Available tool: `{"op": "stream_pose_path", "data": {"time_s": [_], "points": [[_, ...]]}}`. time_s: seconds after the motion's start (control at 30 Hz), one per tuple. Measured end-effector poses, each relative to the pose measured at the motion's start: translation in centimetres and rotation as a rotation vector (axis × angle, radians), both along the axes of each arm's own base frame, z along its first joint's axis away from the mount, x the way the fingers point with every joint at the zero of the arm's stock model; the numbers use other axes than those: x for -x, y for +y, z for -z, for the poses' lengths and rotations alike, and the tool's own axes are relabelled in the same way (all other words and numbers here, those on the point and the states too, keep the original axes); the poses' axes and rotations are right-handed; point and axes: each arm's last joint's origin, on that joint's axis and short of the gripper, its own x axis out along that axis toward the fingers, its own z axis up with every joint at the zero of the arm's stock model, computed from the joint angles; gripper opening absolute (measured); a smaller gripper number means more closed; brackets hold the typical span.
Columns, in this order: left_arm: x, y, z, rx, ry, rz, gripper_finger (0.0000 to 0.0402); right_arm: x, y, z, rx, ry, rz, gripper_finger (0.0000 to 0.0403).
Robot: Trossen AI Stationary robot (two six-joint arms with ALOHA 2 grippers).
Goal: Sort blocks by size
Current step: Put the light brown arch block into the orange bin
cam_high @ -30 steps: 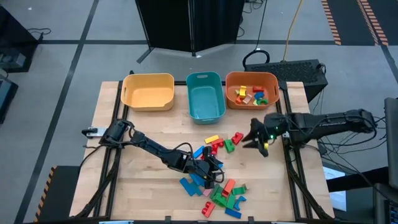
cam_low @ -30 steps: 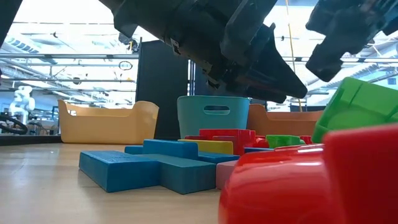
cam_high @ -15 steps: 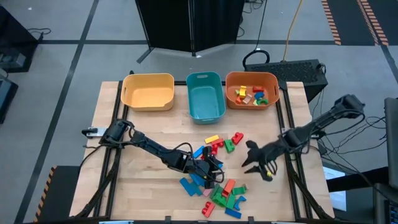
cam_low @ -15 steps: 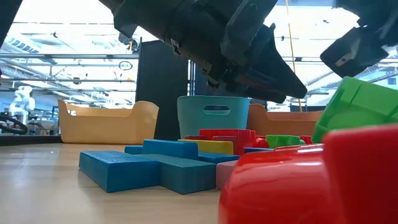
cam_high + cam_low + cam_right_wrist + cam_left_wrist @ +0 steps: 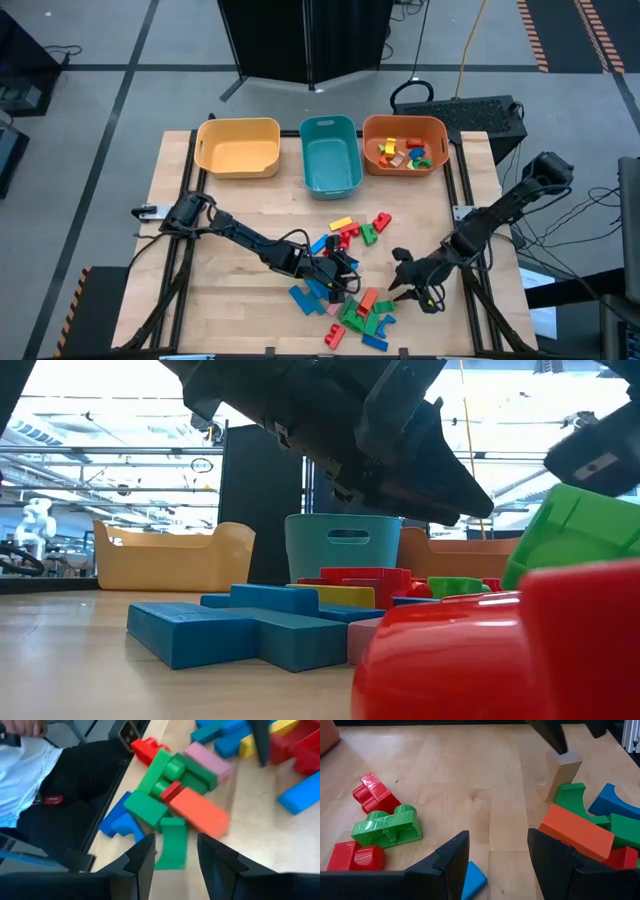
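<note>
Orange bin (image 5: 404, 131) holds several small blocks (image 5: 402, 152); we see nothing inside the teal bin (image 5: 330, 153) or the yellow bin (image 5: 239, 146). Remaining blocks (image 5: 345, 290) lie loose on the wooden table (image 5: 215, 290), where our left gripper (image 5: 345, 275) and right gripper (image 5: 404, 283) hover, both released.

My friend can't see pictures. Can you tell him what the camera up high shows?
Two robot arms reach over a pile of colorful blocks on a wooden table: the left gripper over the pile, the right gripper open beside it. Behind sit yellow, teal and orange bins; only the orange holds blocks.
</note>
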Motion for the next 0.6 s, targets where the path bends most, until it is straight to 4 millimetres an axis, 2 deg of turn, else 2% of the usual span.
{"op": "stream_pose_path", "data": {"time_s": [0.23,0.5,0.6], "points": [[0.0,0.1,0.0,-0.011,-0.005,-0.019,0.0192,0.7,1.0,0.6,0.025,0.019,0.022,0.0132],[-0.2,0.6,-0.1,-0.009,-0.013,-0.032,0.0192,1.3,1.5,0.7,0.093,-0.01,-0.038,0.0132],[-0.4,1.1,-0.1,-0.009,-0.014,-0.044,0.0192,1.4,1.9,0.5,0.07,-0.023,-0.08,0.0132]]}}
